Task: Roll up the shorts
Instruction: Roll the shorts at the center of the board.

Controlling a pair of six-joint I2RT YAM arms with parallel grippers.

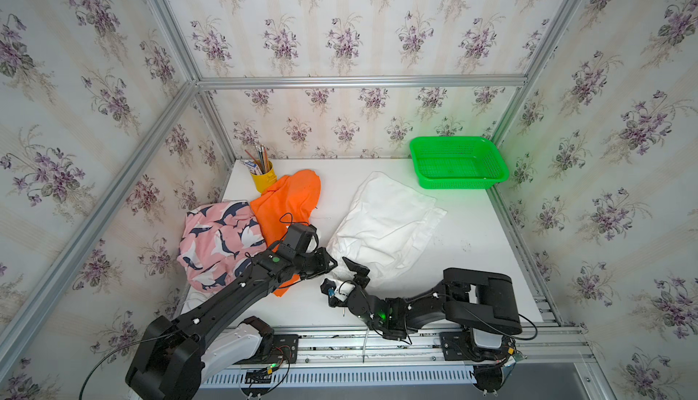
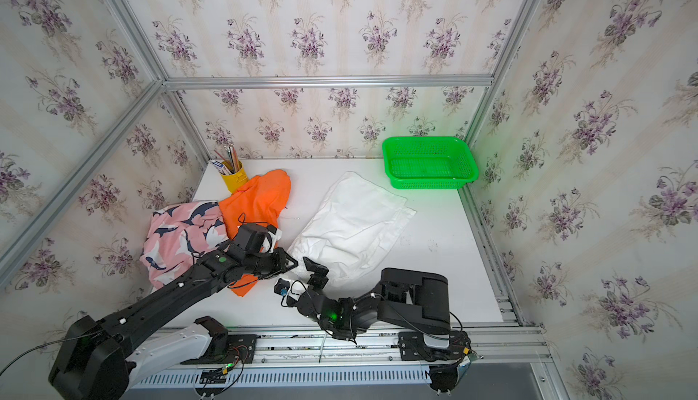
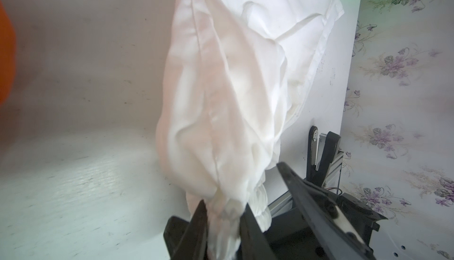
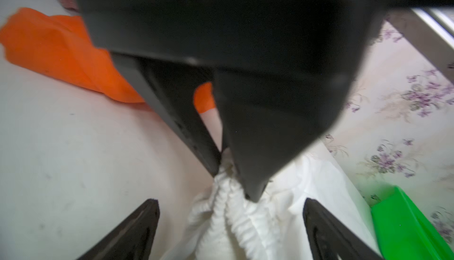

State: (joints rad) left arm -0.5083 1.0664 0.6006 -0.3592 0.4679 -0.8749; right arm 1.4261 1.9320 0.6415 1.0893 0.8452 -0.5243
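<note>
Left jaws pinched the limp, light white shorts (image 1: pixel 385 220) by the waistband (image 4: pixel 229 209), likely the firmest hold; right jaws spread.

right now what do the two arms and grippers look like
The left arm and right arm are matte black with boxy joints, a green light near each wrist, small white clips and thin black cables. The left gripper and right gripper have black, tapering, wedge-shaped fingers.
</note>
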